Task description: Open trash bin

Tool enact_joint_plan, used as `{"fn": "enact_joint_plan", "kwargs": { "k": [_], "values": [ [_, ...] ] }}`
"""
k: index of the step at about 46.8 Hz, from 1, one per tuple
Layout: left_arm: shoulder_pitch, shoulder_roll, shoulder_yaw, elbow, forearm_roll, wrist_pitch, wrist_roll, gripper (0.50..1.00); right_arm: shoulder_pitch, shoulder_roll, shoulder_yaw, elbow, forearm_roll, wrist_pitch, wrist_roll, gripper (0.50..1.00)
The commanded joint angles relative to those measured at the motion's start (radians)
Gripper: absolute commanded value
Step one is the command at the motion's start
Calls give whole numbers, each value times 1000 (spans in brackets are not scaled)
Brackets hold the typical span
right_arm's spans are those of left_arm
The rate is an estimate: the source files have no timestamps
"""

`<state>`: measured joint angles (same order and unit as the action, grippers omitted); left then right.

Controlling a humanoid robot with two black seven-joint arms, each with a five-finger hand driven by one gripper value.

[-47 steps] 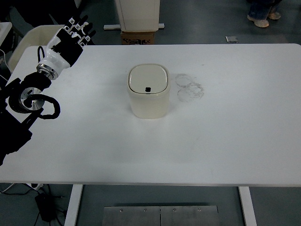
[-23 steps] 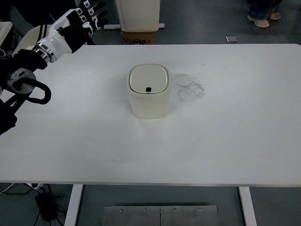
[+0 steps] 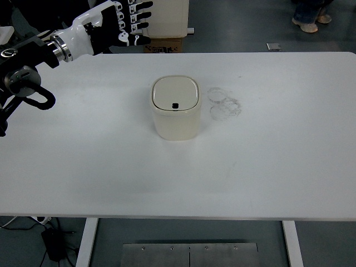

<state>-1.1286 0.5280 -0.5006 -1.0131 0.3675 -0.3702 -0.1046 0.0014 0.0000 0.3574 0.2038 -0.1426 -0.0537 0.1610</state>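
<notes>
The trash bin [image 3: 176, 108] stood near the middle of the white table [image 3: 267, 167] — cream-coloured, squarish with rounded corners, upright. Its lid [image 3: 176, 93] lay flat and closed, a small dark button at the lid's near edge.

The left hand [image 3: 119, 25] was held above the table's far left edge, well apart from the bin and up-left of it. Its fingers [image 3: 138, 18] were spread and only slightly bent, pointing right, toward the picture's middle; they held nothing and touched nothing. The palm side looked black, the back of the hand white. The black left arm [image 3: 28, 67] entered from the left edge, a dark cable loop hanging from it over the table's left side.

Just right of the bin — faint grey ring-shaped smudges [image 3: 224, 103] on the tabletop. Beyond the far edge, a cardboard box [image 3: 164, 44] sat on the floor under a pale cabinet, and a person's shoes [image 3: 309, 21] showed at top right.
</notes>
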Motion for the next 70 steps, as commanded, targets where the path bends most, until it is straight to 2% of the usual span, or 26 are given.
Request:
{"fn": "enact_joint_plan", "kwargs": {
  "k": [1, 8, 13, 22, 31, 38, 51, 70],
  "values": [
    [-20, 7, 16, -22, 56, -12, 0, 1000, 0, 0, 0, 0, 0, 0, 0, 993],
    [-51, 12, 37, -47, 163, -53, 0, 1000, 0, 0, 0, 0, 0, 0, 0, 993],
    [-82, 13, 63, -71, 234, -61, 0, 1000, 0, 0, 0, 0, 0, 0, 0, 993],
    [-172, 38, 217, -107, 315, -62, 22, 1000, 0, 0, 0, 0, 0, 0, 0, 993],
    [-241, 41, 333, -139, 366, -76, 20, 1000, 0, 0, 0, 0, 0, 0, 0, 993],
    [-254, 35, 344, -162, 424, -76, 29, 1000, 0, 0, 0, 0, 0, 0, 0, 993],
    [-292, 18, 442, -170, 505, -78, 34, 1000, 0, 0, 0, 0, 0, 0, 0, 993],
    [-315, -10, 536, -206, 515, -85, 34, 1000, 0, 0, 0, 0, 0, 0, 0, 993]
  ]
}}
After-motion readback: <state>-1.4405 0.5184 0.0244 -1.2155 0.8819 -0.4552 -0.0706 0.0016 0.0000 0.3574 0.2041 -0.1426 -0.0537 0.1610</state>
